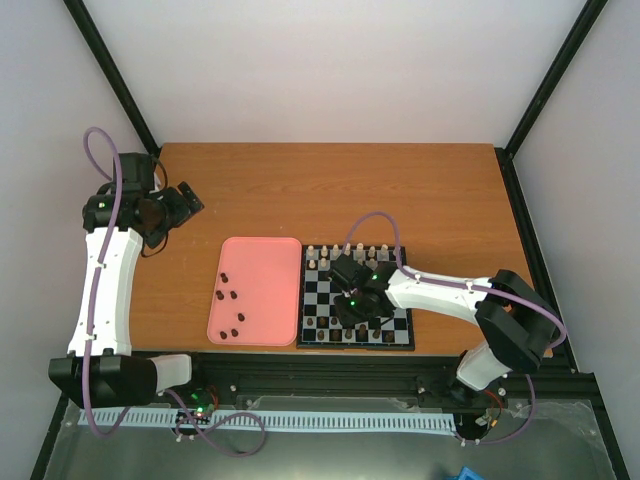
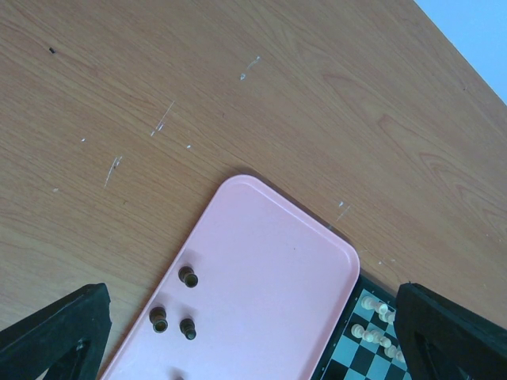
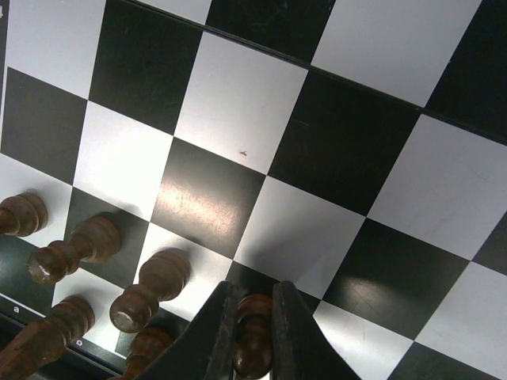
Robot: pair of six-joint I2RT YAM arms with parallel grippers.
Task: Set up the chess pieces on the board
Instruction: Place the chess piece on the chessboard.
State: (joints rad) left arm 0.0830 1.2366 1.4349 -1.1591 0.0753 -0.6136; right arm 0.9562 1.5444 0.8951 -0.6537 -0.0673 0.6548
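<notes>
On the tray (image 1: 265, 268) lie six dark pieces (image 1: 233, 295); right jaws pinch another piece (image 3: 253, 348) over the part-hidden board (image 1: 318, 300); left jaws gape wide.

Left arm raised — left gripper (image 1: 182, 204) spread wide; right arm reaching left, right gripper (image 3: 255, 297) pinching dark piece (image 3: 253, 342).

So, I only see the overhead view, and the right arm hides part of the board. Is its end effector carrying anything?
Observer: Yes. Its wrist camera shows the right end effector shut on one dark brown piece over the board.
Operator: Any pieces standing close by?
Observer: Several dark pieces stand on squares to one side, along the board's edge.
Operator: And the left arm?
Observer: The left end effector is open, with nothing between its fingers; its camera looks at the pink tray.
</notes>
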